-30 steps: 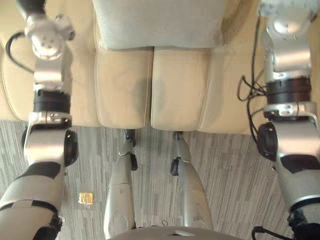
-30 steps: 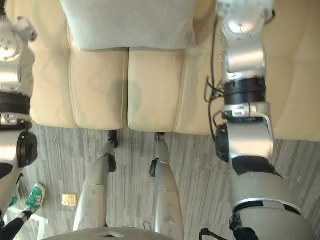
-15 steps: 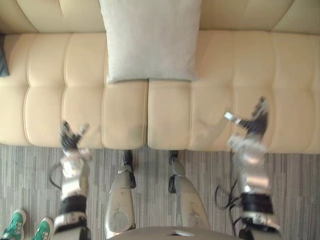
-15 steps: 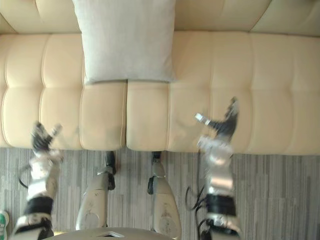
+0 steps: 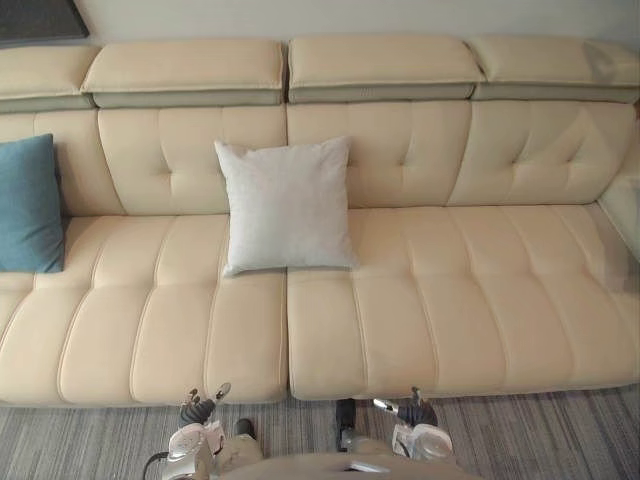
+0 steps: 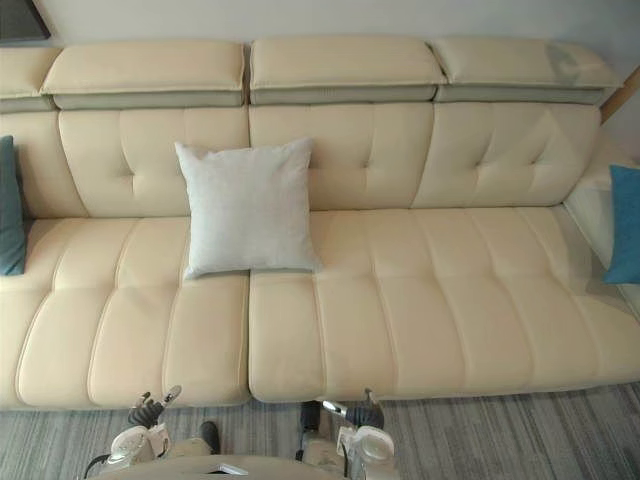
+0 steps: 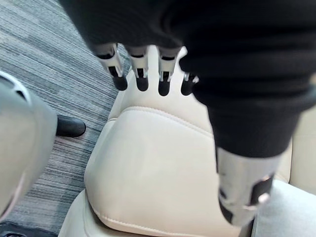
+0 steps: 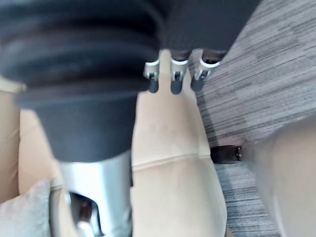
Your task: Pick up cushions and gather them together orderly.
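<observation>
A light grey cushion leans upright against the backrest near the middle of the cream sofa. A teal cushion stands at the sofa's left end. Another blue cushion rests on the corner section at the far right. My left hand and right hand hang low in front of the sofa's front edge, over the floor, far from all three cushions. In the left wrist view the fingers are straight and hold nothing. In the right wrist view the fingers are likewise straight and empty.
The sofa has raised headrests along the back and turns a corner at the right. Grey striped carpet runs in front of it. My dark feet stand on the carpet.
The camera has pulled back and tilted up, so much more of the sofa now shows. Both arms have drawn back from the seat to the picture's lower edge, hands empty.
</observation>
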{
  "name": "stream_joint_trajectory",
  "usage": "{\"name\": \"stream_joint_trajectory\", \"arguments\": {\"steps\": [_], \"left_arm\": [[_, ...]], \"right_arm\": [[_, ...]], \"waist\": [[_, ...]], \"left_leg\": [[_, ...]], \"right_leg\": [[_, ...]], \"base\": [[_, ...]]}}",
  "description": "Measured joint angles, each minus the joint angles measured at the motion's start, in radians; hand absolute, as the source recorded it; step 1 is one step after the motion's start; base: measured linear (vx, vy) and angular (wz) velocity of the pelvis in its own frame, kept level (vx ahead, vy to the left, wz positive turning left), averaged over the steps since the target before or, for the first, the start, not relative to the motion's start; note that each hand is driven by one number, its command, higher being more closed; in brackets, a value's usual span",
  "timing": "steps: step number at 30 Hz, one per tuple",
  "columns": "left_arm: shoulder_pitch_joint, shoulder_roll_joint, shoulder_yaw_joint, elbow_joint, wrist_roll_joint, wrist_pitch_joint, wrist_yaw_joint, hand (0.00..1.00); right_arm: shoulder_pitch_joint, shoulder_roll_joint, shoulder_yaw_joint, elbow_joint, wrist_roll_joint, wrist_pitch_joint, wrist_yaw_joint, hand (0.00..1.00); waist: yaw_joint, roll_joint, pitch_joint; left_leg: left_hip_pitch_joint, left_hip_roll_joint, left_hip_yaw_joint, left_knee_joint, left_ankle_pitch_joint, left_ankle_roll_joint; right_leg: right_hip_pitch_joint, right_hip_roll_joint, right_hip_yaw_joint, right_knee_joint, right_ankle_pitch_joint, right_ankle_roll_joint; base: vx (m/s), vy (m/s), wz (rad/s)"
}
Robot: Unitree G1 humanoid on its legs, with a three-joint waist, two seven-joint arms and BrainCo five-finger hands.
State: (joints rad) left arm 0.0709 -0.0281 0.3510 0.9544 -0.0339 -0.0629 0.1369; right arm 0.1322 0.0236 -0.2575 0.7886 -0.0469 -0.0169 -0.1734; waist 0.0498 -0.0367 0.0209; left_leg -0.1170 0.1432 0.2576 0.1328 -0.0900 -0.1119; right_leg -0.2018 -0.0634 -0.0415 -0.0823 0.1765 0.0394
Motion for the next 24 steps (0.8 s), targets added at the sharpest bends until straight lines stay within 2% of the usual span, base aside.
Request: {"name": "stream_joint_trajectory", "arguments": {"steps": [6, 9, 10, 11, 12, 13, 14, 15, 16, 17, 19, 20, 22, 24], "left_arm": [[0.001, 0.007, -0.009, 0.03, 0.002, 0.002, 0.001, 0.0], [-0.007, 0.021, -0.036, 0.029, 0.001, 0.001, 0.002, 0.0], [-0.008, 0.031, -0.037, 0.022, 0.001, 0.001, 0.002, 0.0], [-0.006, 0.028, -0.034, 0.009, 0.001, 0.002, 0.003, 0.0], [-0.005, 0.023, -0.035, -0.001, 0.001, 0.001, 0.003, 0.0], [-0.004, 0.023, -0.037, -0.006, 0.001, 0.001, 0.003, 0.0], [0.005, 0.036, -0.037, -0.01, -0.001, 0.001, 0.005, 0.0], [0.015, 0.046, -0.037, -0.011, -0.001, 0.002, 0.005, 0.0], [0.022, 0.05, -0.036, -0.015, -0.002, 0.001, 0.006, 0.0], [0.021, 0.053, -0.031, -0.007, -0.003, 0.004, 0.011, 0.0], [0.018, 0.026, -0.037, -0.004, -0.003, 0.005, 0.011, 0.0], [0.014, 0.021, -0.044, -0.004, -0.003, 0.005, 0.011, 0.0], [-0.02, 0.008, -0.095, -0.003, -0.003, 0.005, 0.012, 0.0], [-0.021, 0.006, -0.114, -0.004, -0.002, 0.003, 0.012, 0.0]], "right_arm": [[-0.036, -0.038, -0.002, 0.093, -0.002, 0.004, -0.001, 0.0], [-0.059, -0.038, 0.003, 0.093, -0.032, 0.004, -0.001, 0.0], [-0.071, -0.034, 0.012, 0.093, -0.038, 0.004, -0.001, 0.0], [-0.095, -0.035, 0.012, 0.094, -0.039, 0.005, -0.001, 0.0], [-0.104, -0.035, 0.011, 0.095, -0.039, 0.005, -0.001, 0.0], [-0.11, -0.034, 0.011, 0.095, -0.039, 0.005, -0.001, 0.0], [-0.109, -0.023, 0.011, 0.102, -0.041, 0.005, 0.0, 0.0], [-0.107, -0.02, 0.013, 0.113, -0.042, 0.005, 0.0, 0.0], [-0.108, -0.021, 0.02, 0.129, -0.048, 0.004, -0.001, 0.0], [-0.129, -0.029, 0.024, 0.138, -0.071, 0.004, -0.001, 0.0], [-0.155, -0.043, 0.05, 0.133, -0.079, 0.004, -0.004, 0.0], [-0.16, -0.052, 0.053, 0.133, -0.079, 0.004, -0.004, 0.0], [-0.196, -0.071, 0.088, 0.132, -0.079, 0.004, -0.004, 0.0], [-0.19, -0.069, 0.098, 0.131, -0.079, 0.005, -0.006, 0.0]], "waist": [[-0.001, -0.001, 0.003], [-0.007, -0.004, 0.035], [-0.004, -0.021, 0.044], [0.001, 0.01, 0.052], [0.006, 0.017, 0.056], [0.006, 0.013, 0.055], [0.006, -0.003, 0.053], [0.006, -0.02, 0.04], [0.01, -0.032, 0.033], [0.015, -0.041, 0.026], [0.031, -0.008, 0.024], [0.032, -0.003, 0.029], [0.03, 0.045, 0.065], [0.029, 0.056, 0.085]], "left_leg": [[0.055, -0.015, 0.023, 0.002, -0.013, -0.003], [0.046, -0.005, 0.025, 0.083, -0.062, 0.005], [0.044, -0.01, 0.045, 0.101, -0.065, 0.027], [0.024, 0.025, 0.065, 0.089, -0.045, 0.042], [0.02, 0.034, 0.066, 0.09, -0.04, 0.041], [0.018, 0.037, 0.063, 0.091, -0.036, 0.041], [0.032, 0.029, 0.046, 0.092, -0.024, 0.044], [0.031, 0.018, 0.04, 0.098, -0.021, 0.043], [0.027, 0.01, 0.042, 0.106, -0.02, 0.042], [0.012, 0.005, 0.041, 0.121, -0.012, 0.035], [-0.025, 0.018, 0.042, 0.099, 0.035, 0.038], [-0.034, 0.02, 0.042, 0.095, 0.043, 0.037], [-0.086, 0.048, 0.029, 0.092, 0.065, 0.019], [-0.07, 0.06, 0.021, 0.077, 0.088, 0.014]], "right_leg": [[0.024, 0.001, 0.044, 0.017, 0.008, 0.019], [0.022, 0.002, 0.051, 0.079, -0.009, 0.025], [0.022, -0.007, 0.059, 0.07, -0.027, 0.016], [-0.006, -0.013, -0.023, 0.144, -0.11, 0.002], [-0.047, -0.026, -0.056, 0.28, -0.157, -0.015], [-0.081, -0.04, -0.083, 0.414, -0.196, -0.02], [-0.092, -0.093, -0.123, 0.683, -0.287, -0.004], [-0.065, -0.129, -0.137, 0.758, -0.322, 0.006], [-0.051, -0.148, -0.131, 0.757, -0.347, 0.032], [-0.034, -0.126, -0.136, 0.695, -0.359, 0.038], [0.008, -0.085, -0.13, 0.53, -0.359, 0.038], [0.014, -0.08, -0.132, 0.496, -0.359, 0.038], [0.016, -0.044, -0.141, 0.389, -0.33, 0.022], [0.03, -0.027, -0.141, 0.371, -0.312, 0.011]], "base": [[0.03, 0.018, -0.21], [-0.06, 0.052, -0.12], [-0.13, 0.052, -0.17], [-0.12, 0.056, -0.18], [-0.09, 0.046, -0.06], [0.02, 0.023, 0.16], [0.05, -0.04, 0.33], [0.06, -0.131, 0.3], [0.02, -0.154, 0.05], [-0.04, -0.14, -0.19], [-0.07, -0.119, -0.21], [-0.11, -0.136, -0.14], [-0.19, -0.105, -0.06], [-0.24, -0.078, -0.03]]}}
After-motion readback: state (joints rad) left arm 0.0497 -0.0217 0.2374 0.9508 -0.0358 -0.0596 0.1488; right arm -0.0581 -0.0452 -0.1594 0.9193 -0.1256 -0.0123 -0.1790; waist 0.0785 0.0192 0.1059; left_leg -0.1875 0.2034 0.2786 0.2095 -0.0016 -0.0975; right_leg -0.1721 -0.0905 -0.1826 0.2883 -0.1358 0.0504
